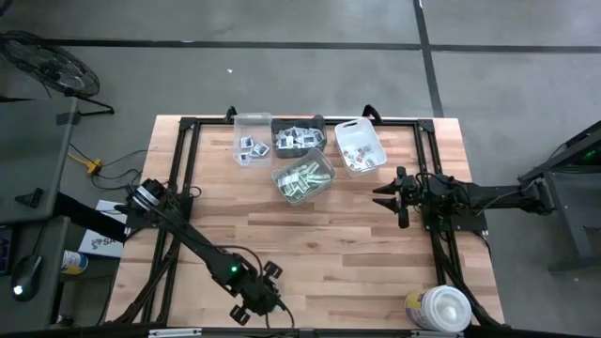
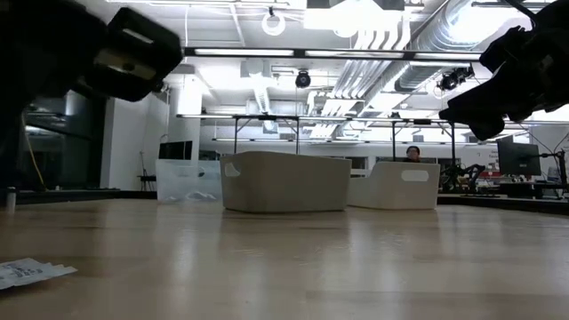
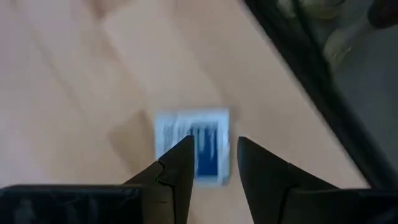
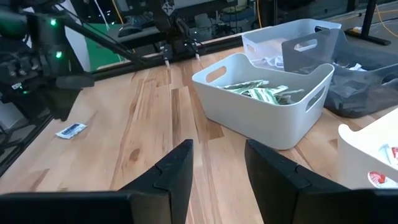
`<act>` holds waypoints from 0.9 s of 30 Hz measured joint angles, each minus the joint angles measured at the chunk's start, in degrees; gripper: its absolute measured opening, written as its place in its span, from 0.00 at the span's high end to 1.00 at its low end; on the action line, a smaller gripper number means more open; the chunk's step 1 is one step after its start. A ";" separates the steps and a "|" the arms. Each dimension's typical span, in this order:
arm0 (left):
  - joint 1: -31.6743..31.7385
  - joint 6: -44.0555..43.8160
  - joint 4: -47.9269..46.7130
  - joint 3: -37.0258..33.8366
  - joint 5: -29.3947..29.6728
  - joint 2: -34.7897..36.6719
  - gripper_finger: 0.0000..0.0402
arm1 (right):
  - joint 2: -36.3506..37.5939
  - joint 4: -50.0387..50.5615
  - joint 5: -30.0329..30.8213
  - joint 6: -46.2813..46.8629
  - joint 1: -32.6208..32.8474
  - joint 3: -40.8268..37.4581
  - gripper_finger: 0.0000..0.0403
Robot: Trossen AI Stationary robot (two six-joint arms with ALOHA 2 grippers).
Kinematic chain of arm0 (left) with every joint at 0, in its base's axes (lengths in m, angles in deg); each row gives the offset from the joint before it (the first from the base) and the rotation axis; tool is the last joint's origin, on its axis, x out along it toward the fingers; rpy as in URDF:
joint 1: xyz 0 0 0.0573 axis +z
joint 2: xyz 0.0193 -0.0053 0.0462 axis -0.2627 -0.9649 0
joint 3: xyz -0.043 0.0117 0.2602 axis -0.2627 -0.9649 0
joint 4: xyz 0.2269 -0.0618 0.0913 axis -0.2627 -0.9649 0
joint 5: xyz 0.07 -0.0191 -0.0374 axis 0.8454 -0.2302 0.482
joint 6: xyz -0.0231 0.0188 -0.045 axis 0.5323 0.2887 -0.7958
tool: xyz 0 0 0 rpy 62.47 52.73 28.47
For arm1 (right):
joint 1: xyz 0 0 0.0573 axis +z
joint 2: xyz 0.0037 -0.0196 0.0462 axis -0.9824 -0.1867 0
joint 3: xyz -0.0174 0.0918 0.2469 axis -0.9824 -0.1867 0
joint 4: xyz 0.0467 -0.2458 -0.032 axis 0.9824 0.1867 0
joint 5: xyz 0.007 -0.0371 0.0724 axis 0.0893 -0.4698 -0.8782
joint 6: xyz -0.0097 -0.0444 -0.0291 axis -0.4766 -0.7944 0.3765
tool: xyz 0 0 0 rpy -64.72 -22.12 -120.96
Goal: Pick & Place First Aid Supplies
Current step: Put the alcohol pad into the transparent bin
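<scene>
left claw (image 3: 211, 163): spread, hovering | packet (image 3: 193, 146): lying flat on bench (image 3: 74, 81) just beyond fingertips, long axis running along claw's reach | right claw (image 4: 217, 163): spread, waiting empty

A white packet (image 3: 198, 147) with blue print lies flat on the table near its 7 o'clock edge. Green-and-white strips (image 1: 305, 178) fill the middle bin at 12 o'clock; squarish white packets (image 1: 249, 148) lie in the bins beside it.
</scene>
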 joint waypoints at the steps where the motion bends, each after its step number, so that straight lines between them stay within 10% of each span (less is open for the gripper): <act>1: -0.03 0.21 0.50 0.68 -0.41 -0.54 0.70 | -0.04 -0.05 0.02 0.00 -0.01 0.00 0.65; 27: -0.74 -3.75 -2.33 5.76 0.83 -8.81 0.70 | -2.49 -0.10 0.03 0.00 0.01 0.00 0.65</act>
